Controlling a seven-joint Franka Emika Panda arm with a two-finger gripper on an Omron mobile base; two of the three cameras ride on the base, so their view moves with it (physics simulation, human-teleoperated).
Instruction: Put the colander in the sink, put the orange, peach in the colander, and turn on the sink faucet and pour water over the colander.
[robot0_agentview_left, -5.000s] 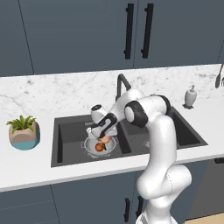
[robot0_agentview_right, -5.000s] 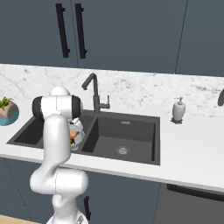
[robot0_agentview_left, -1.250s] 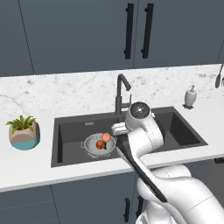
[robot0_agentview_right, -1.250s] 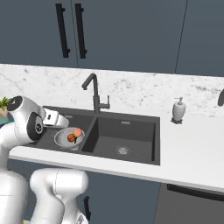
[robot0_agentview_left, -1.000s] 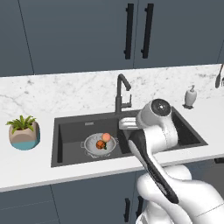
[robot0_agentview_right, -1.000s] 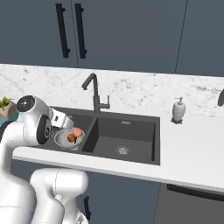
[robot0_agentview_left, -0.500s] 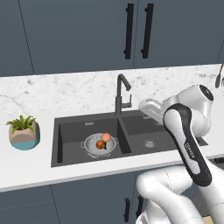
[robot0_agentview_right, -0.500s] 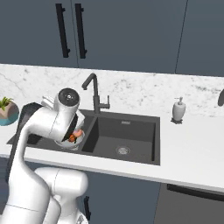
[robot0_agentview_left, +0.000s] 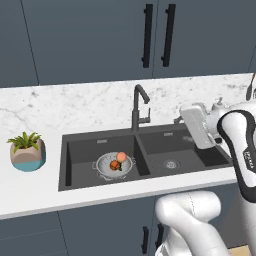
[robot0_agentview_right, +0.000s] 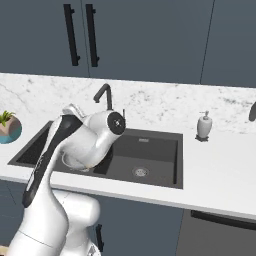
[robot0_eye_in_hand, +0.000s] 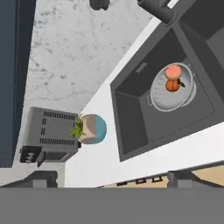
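The colander (robot0_agentview_left: 108, 169) sits in the left basin of the dark sink (robot0_agentview_left: 200, 150). It holds the peach (robot0_agentview_left: 121, 156) and the orange (robot0_agentview_left: 115, 165), which touch each other. The hand view looks down on the same colander (robot0_eye_in_hand: 162, 98), peach (robot0_eye_in_hand: 174, 71) and orange (robot0_eye_in_hand: 173, 85) from well above. The sink faucet (robot0_agentview_left: 138, 107) stands behind the divider, and no water is in view. My white hand (robot0_agentview_left: 197, 127) hovers over the right basin, far from the colander. My gripper (robot0_eye_in_hand: 113, 180) is open, with nothing between its widely spread fingertips (robot0_eye_in_hand: 41, 177).
A potted plant (robot0_agentview_left: 27, 150) stands on the counter left of the sink, with a grey toaster (robot0_eye_in_hand: 48, 135) beyond it. A white soap dispenser (robot0_agentview_right: 203, 126) is at the back right. My arm (robot0_agentview_right: 85, 140) covers the left basin in the right base view.
The arm has swung from over the left basin across to the right side of the sink and risen. Both fruits stay in the colander. The gripper stays open.
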